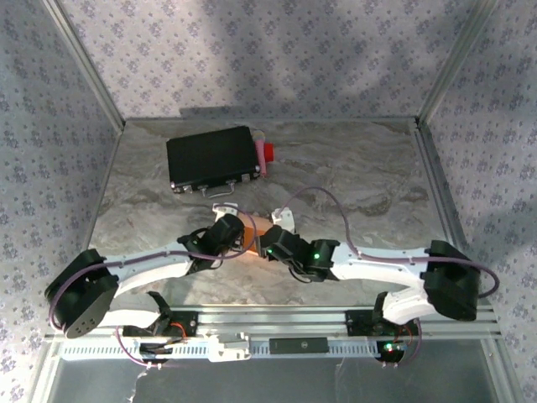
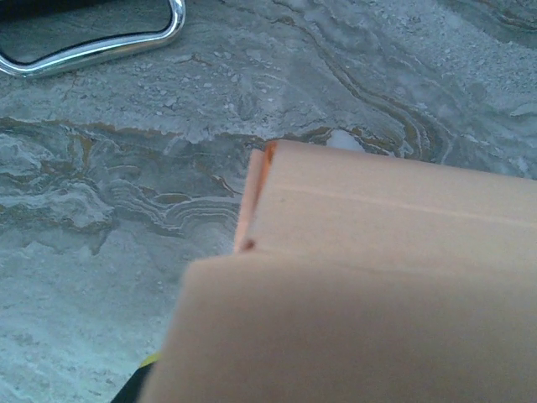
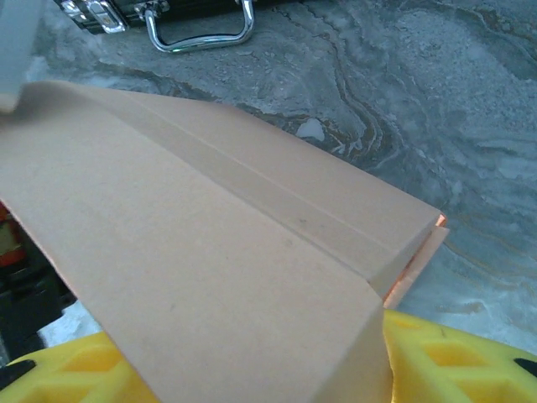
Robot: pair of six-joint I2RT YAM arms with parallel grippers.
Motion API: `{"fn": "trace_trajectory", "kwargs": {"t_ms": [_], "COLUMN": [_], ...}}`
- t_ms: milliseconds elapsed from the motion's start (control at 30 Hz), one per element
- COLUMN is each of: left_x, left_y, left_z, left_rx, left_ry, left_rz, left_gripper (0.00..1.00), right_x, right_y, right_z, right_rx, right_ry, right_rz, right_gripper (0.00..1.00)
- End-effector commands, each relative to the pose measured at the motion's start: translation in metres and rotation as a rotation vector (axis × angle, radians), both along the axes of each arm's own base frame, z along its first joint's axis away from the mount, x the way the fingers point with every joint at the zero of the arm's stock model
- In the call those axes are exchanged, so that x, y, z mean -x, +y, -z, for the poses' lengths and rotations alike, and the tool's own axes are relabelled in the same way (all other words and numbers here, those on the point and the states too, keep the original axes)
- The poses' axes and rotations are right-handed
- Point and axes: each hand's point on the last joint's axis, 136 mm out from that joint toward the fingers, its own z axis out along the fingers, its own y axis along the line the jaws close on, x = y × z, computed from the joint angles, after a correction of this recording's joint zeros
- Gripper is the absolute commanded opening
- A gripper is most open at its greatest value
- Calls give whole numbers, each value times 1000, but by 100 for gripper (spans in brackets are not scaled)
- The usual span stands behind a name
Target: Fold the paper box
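Note:
The paper box [image 1: 254, 228] is light orange-tan cardboard, held above the marble table between my two grippers near the front centre. In the left wrist view the paper box [image 2: 377, 277] covers my left jaws, and its flap runs right up to the camera. My left gripper [image 1: 241, 237] is shut on that flap; a sliver of its finger [image 2: 141, 374] peeks out at the bottom. In the right wrist view the paper box [image 3: 210, 252] lies across my right gripper [image 3: 260, 378]. Its yellow fingers [image 3: 457, 361] stand wide apart on either side, so this gripper is open.
A black case [image 1: 211, 158] lies at the back left with a red object [image 1: 268, 153] against its right end. Its chrome handle [image 3: 201, 34] points toward the box, and the same handle [image 2: 101, 38] is in the left wrist view. Metal frame posts line the table's edges.

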Motion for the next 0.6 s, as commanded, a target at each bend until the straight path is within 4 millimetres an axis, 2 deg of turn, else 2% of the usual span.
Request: {"fn": "trace_trajectory", "kwargs": {"t_ms": [0,233,433,567], "left_x": [-6,-7,-8,-9], "left_y": [-11,-14,-18,-17], "left_z": [-13,-16,-13,-13], "left_rx": [41,49,56,64], "left_ry": [-26,-28,-18,-20], "left_rz": [-12,-14,-21,-43], "left_gripper": [10,10,9,8], "right_x": [10,9,10,16], "right_y": [-1,8,13,20], "right_z": [-6,13,29,25], "right_rx": [-56,-10,104,137], "right_ry": [19,43,30,-42], "right_rz": [-17,-31,-24,-51], "right_gripper": [57,57,63,67]}}
